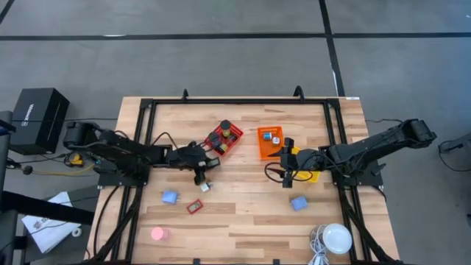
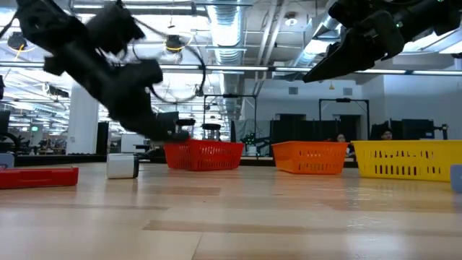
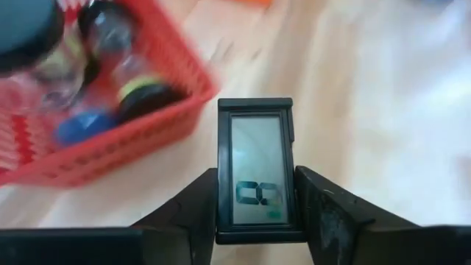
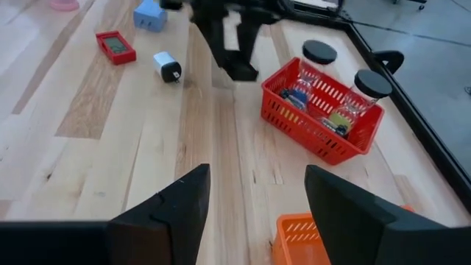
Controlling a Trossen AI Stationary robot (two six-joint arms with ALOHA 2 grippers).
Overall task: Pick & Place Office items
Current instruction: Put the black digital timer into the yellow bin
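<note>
My left gripper [image 1: 202, 171] hovers just near-left of the red basket [image 1: 224, 138] and is shut on a black rectangle with a grey display [image 3: 256, 147]. My right gripper [image 4: 257, 177] is open and empty, over the table near the orange basket [image 1: 270, 142] and the yellow basket [image 1: 309, 174]. Flat on the wood lie two blue blocks [image 1: 170, 197] [image 1: 298, 203], a red-framed piece [image 1: 194, 207], a pink disc [image 1: 157, 234] and a small white plug-like piece [image 4: 167, 66]. Black-lidded jars [image 4: 366, 87] stand in the red basket. My left gripper pinches the black rectangle between its two fingers [image 3: 193, 210], one on each long side near one end [image 3: 223, 217]; the display faces the wrist camera. The fingers come from above, slanting from the table's left. The right wrist view shows the rectangle [image 4: 241, 70] off the wood.
A large white round lamp [image 1: 337, 239] with a cable sits at the near right edge. A black frame [image 1: 239, 101] runs along the far edge and both sides. Bare wood lies in the middle and near the front edge. People sit in the room behind the table.
</note>
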